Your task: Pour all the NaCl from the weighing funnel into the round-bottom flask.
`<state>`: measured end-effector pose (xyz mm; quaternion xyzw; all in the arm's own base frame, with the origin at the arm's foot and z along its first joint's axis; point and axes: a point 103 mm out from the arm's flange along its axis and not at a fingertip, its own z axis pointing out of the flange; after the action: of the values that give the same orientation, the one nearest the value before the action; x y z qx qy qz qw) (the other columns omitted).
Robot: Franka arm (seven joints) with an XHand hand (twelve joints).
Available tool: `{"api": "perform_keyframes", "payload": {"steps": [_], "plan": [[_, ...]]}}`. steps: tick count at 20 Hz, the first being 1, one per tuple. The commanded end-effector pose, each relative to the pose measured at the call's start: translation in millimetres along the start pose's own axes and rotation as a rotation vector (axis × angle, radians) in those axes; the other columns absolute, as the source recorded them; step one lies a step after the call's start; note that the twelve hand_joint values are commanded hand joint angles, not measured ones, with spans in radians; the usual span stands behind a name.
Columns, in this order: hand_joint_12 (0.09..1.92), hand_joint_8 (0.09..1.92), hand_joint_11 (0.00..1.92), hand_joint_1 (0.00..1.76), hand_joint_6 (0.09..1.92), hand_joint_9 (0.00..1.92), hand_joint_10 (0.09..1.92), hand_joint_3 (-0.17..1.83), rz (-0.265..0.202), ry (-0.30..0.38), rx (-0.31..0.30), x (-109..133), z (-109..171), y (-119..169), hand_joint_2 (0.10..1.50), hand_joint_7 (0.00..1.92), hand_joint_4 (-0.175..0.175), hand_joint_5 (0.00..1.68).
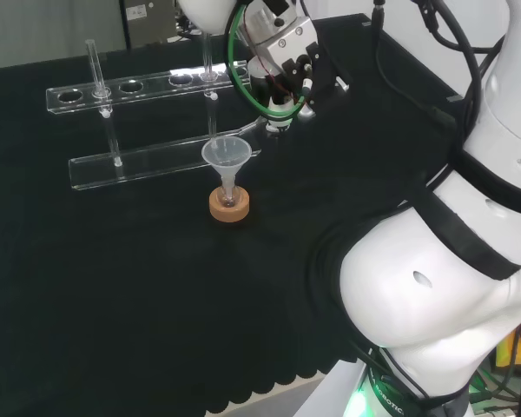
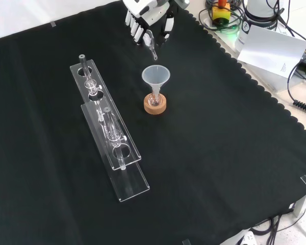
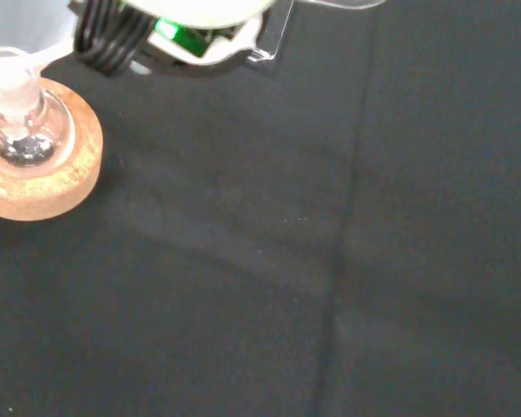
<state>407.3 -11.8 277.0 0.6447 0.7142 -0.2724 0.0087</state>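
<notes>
Weighing funnel (image 2: 152, 47): pinched in the curled fingers of the hand (image 2: 149, 19) near the top of the front view, clear stem slanting down toward the plastic funnel (image 2: 155, 76) without touching it. Round-bottom flask (image 2: 155, 100): small, clear, seated in a cork ring (image 2: 155, 106) at mid-cloth, plastic funnel standing upright in its neck. Contents of flask and weighing funnel too faint to tell. In the wrist view, flask bulb (image 3: 19, 139) resting in the cork ring, black cloth (image 3: 330, 261) beyond. In the head view, hand (image 1: 282, 65) above and right of the funnel (image 1: 226, 156). Left of the flask in the front view, clear acrylic rack (image 2: 109, 135) holding glass tubes.
</notes>
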Motion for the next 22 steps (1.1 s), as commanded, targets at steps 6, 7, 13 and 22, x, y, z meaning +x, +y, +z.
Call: {"api": "perform_keyframes", "payload": {"steps": [6, 7, 13, 22], "plan": [[0.99, 0.75, 0.91, 1.11, 0.97, 1.1, 0.41, 0.69, -0.011, -0.087, 0.024, 10, -2, 5, 0.72, 0.9, 0.069, 1.11], [0.99, 0.75, 0.91, 1.11, 0.97, 1.1, 0.41, 0.69, -0.013, -0.085, 0.024, 9, -2, 6, 0.71, 0.9, 0.069, 1.11], [0.99, 0.75, 0.91, 1.11, 0.97, 1.1, 0.41, 0.69, -0.018, -0.111, 0.04, 10, -3, 10, 0.71, 0.9, 0.071, 1.11], [0.99, 0.75, 0.91, 1.11, 0.97, 1.1, 0.41, 0.69, -0.015, -0.157, 0.085, 16, -4, 16, 0.71, 0.9, 0.073, 1.11]]}}
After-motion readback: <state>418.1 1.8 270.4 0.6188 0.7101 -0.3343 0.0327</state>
